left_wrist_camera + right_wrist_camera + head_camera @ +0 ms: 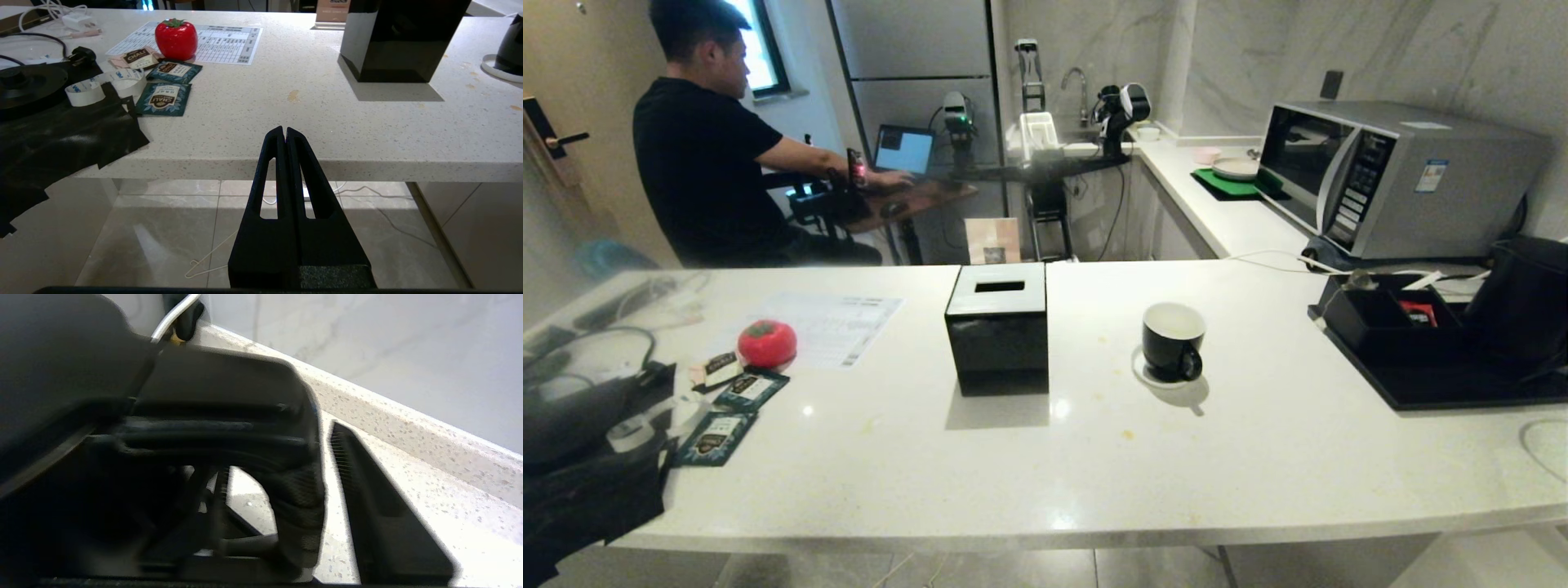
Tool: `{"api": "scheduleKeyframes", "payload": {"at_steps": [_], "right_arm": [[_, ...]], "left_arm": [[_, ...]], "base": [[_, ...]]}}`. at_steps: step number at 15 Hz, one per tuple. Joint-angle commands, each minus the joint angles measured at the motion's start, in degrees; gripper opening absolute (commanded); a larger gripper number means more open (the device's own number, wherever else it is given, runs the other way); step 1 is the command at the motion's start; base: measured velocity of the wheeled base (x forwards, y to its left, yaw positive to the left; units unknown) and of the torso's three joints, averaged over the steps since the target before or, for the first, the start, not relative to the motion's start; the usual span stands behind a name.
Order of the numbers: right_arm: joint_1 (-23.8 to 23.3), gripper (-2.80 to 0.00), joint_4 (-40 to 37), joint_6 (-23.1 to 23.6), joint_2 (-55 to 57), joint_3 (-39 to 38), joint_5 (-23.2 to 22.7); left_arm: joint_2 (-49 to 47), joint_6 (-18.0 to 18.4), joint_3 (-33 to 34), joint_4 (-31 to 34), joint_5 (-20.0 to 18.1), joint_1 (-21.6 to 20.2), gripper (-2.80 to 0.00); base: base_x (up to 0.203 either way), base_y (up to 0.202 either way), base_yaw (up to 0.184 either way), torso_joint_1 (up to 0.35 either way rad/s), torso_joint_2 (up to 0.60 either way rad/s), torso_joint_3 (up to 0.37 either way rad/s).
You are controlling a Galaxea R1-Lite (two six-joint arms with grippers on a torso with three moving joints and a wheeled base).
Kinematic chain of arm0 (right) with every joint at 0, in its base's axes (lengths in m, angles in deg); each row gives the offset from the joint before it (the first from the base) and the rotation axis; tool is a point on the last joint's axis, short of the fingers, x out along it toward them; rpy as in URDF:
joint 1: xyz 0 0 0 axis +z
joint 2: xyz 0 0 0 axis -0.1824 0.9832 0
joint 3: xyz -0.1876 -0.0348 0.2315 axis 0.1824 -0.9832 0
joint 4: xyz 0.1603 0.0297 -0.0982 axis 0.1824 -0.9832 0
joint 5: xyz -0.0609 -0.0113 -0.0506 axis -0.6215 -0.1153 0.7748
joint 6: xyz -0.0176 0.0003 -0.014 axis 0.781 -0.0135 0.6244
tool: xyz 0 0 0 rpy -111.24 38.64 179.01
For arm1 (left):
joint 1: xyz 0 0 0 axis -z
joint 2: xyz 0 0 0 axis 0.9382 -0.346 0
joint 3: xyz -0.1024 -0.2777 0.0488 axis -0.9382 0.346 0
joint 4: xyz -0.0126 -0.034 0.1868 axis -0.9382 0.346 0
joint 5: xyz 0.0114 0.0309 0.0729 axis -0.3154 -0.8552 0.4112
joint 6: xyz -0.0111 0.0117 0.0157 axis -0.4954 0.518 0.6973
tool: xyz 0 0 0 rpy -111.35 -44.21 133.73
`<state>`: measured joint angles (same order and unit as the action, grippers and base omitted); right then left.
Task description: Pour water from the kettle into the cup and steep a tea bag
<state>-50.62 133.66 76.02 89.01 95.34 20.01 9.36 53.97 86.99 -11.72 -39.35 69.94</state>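
Observation:
The matte black kettle (1529, 296) stands at the counter's far right, on a black tray (1445, 388). In the right wrist view its body (61, 375) fills the frame and its handle (298, 490) runs between the fingers of my right gripper (282, 457). That gripper is open, with a bright gap between one finger (367, 490) and the handle. The black cup (1172, 339) sits on its white saucer (1147, 374) mid-counter. Tea bag sachets (752, 390) lie at the left. My left gripper (284, 130) is shut and parked in front of the counter's front edge.
A glossy black box with a slot (998, 327) stands left of the cup. A red tomato-shaped object (766, 343), a printed sheet, a tape roll (106, 83) and a round black base (24, 81) are at the left. A microwave (1388, 175) sits behind the tray. A person (703, 147) sits at a desk beyond.

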Motion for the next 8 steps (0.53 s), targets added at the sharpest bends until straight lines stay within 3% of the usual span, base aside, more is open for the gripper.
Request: {"api": "scheduleKeyframes", "payload": {"at_steps": [1, 8], "right_arm": [[-0.1, 0.0, 0.2, 0.1, -0.1, -0.8, 0.0], [-0.1, 0.0, 0.8, 0.4, -1.3, -4.1, 0.2]], "left_arm": [[0.0, -0.1, 0.0, 0.0, 0.0, 0.0, -2.8], [0.0, -0.1, 0.0, 0.0, 0.0, 0.0, -2.8]], "base": [[0.0, 0.0, 0.0, 0.0, 0.0, 0.0], [0.0, 0.0, 0.0, 0.0, 0.0, 0.0]]}}
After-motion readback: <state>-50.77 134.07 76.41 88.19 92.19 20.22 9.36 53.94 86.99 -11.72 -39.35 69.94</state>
